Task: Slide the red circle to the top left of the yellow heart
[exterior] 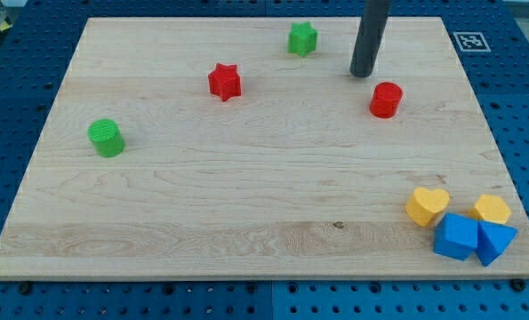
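The red circle [385, 100] stands on the wooden board at the upper right. The yellow heart [426, 205] lies near the lower right corner, well below the red circle. My tip [363, 74] is the lower end of the dark rod. It sits just above and to the left of the red circle, with a small gap between them.
A red star [224, 82] and a green star [302, 39] lie at the upper middle. A green circle [106, 138] stands at the left. A yellow block [492, 210] and two blue blocks [457, 236] [495, 241] cluster beside the heart. The board's right edge [504, 169] is close.
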`<move>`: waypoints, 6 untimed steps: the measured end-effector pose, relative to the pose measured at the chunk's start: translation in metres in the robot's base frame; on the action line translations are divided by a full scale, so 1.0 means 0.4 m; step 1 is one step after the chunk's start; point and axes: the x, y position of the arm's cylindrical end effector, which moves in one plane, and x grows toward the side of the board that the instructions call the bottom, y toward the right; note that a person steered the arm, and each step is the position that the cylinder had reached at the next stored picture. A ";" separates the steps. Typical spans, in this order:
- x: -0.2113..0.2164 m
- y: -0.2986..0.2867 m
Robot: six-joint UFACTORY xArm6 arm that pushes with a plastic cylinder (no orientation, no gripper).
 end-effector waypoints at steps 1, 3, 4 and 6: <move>0.065 0.041; 0.161 0.059; 0.194 0.066; 0.267 0.043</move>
